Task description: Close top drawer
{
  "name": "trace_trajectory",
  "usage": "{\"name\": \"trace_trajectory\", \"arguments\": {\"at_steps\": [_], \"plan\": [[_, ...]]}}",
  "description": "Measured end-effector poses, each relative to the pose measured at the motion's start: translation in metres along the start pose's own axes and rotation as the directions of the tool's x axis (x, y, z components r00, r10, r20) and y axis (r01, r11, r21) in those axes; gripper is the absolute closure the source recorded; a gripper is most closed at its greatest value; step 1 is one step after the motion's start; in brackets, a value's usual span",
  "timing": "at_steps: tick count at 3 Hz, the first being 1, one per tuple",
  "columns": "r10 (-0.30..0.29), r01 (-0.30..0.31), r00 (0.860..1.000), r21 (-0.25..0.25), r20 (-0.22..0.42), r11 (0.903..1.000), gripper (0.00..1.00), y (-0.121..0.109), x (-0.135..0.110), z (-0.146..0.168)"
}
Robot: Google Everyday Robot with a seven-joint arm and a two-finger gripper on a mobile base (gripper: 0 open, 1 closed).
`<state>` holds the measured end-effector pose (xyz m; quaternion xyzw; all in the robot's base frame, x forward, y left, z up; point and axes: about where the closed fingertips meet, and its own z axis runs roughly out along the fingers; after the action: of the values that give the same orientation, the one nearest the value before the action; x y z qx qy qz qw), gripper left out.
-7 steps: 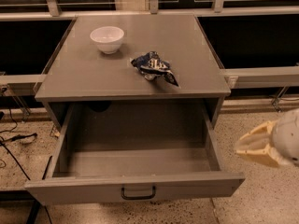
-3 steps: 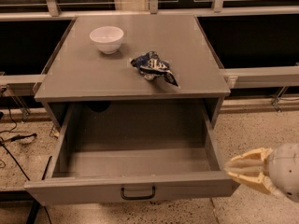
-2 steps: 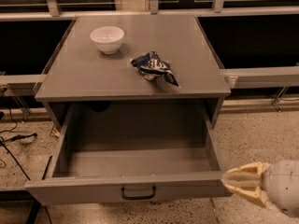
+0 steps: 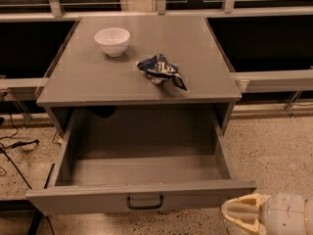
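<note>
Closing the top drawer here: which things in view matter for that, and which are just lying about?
For the job:
top drawer, standing wide open
hand, low at the bottom right, just off the right end of the drawer front

Lying about:
white bowl and crumpled blue packet, both on the cabinet top
cables on the floor at left

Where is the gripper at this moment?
In the camera view, the gripper is in the bottom right corner, just below the right end of the open top drawer and right of its black handle.
</note>
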<state>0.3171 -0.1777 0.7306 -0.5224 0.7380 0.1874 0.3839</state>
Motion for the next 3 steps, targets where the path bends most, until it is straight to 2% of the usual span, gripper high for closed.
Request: {"name": "trace_trajectory", "arguments": {"at_steps": [1,2,3], "plan": [[-0.074,0.073,0.996,-0.022,-0.046,0.9971,1.0,0.012,0.009,0.024],[-0.176,0.175,0.977,-0.025,-0.123,0.9843,1.0,0.017,0.018,0.048],[-0.181,0.181,0.976,-0.014,-0.118,0.9834,1.0,0.014,0.021,0.051]]}}
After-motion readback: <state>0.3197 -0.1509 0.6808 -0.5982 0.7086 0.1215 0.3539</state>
